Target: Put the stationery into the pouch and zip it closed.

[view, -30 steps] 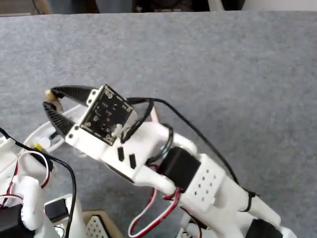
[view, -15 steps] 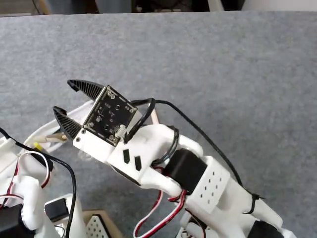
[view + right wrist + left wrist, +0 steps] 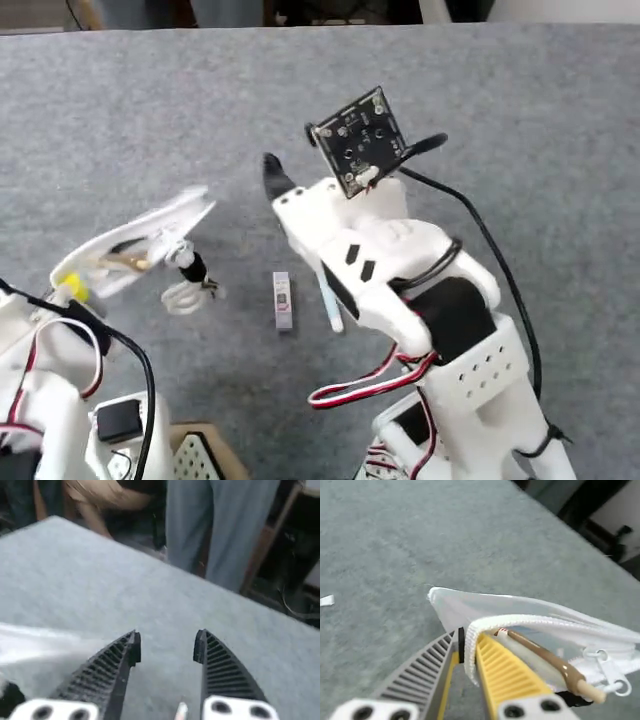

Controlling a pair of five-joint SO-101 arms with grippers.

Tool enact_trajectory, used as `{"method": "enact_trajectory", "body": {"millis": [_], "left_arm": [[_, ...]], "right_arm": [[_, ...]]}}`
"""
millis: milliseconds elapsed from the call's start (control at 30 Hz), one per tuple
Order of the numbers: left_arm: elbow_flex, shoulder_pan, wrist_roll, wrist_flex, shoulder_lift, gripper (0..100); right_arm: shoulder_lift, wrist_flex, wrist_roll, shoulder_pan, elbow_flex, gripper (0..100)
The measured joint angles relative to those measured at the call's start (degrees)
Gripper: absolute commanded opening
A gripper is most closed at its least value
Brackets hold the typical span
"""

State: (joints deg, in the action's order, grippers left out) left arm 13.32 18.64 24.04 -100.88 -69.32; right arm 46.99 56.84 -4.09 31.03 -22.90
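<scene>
The clear white pouch (image 3: 150, 232) lies at the left with its mouth toward the table's middle. My left gripper (image 3: 467, 640) is shut on its zipper edge (image 3: 520, 622); its yellow finger (image 3: 70, 290) shows from above. A brown pencil (image 3: 545, 660) lies inside the pouch, its tip sticking out. On the felt beside the pouch lie a small grey eraser-like block (image 3: 283, 300) and a pale pen (image 3: 330, 300). My right gripper (image 3: 166, 640) is open and holds nothing. It hangs above the table, right of the pouch; one black finger (image 3: 272, 175) shows from above.
A small black and white piece (image 3: 190, 278) sits at the pouch's mouth by the zip pull (image 3: 605, 662). The grey felt table (image 3: 520, 120) stretches far and right. The right arm's body (image 3: 420, 300) stands over the near middle. People's legs stand beyond the far edge.
My right gripper let the brown pencil go into the pouch, opened, then lifted and swung right, away from the pouch. That uncovered the block and the pen. The left gripper kept its hold.
</scene>
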Motion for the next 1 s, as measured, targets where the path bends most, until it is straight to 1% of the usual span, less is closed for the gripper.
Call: {"method": "enact_trajectory", "body": {"millis": [167, 267, 333, 433, 567, 633, 700, 800, 1000], "left_arm": [[-6.8, -8.6, 2.0, 0.0, 2.1, 3], [-6.6, -13.5, 3.2, 0.0, 1.8, 3], [-2.9, -14.2, 3.3, 0.0, 1.8, 3], [4.6, -10.8, 3.3, 0.0, 4.7, 3], [5.1, -2.7, 3.2, 0.6, 12.0, 3], [5.0, 2.0, 2.0, 0.7, 17.0, 3], [4.9, 5.3, 0.6, 0.8, 21.4, 3], [4.8, 6.2, 0.1, 0.7, 25.4, 3], [4.0, 4.7, -0.4, 0.7, 25.4, 3]], "right_arm": [[3.7, 1.1, 1.0, -1.0, -9.8, 18.5], [6.4, 1.1, 3.3, -1.0, -14.9, 18.5], [8.0, 1.1, 4.0, -1.0, -17.0, 18.5], [9.5, 1.1, 4.4, -1.0, -18.1, 18.5], [10.0, 1.1, 4.5, -1.1, -18.1, 18.5], [10.0, 1.1, 4.4, -1.1, -18.1, 18.5], [10.0, 1.1, 4.5, -1.1, -18.1, 18.5], [10.0, 1.1, 4.4, -1.1, -18.1, 18.5], [10.0, 1.1, 4.4, -1.1, -19.9, 18.5]]}}
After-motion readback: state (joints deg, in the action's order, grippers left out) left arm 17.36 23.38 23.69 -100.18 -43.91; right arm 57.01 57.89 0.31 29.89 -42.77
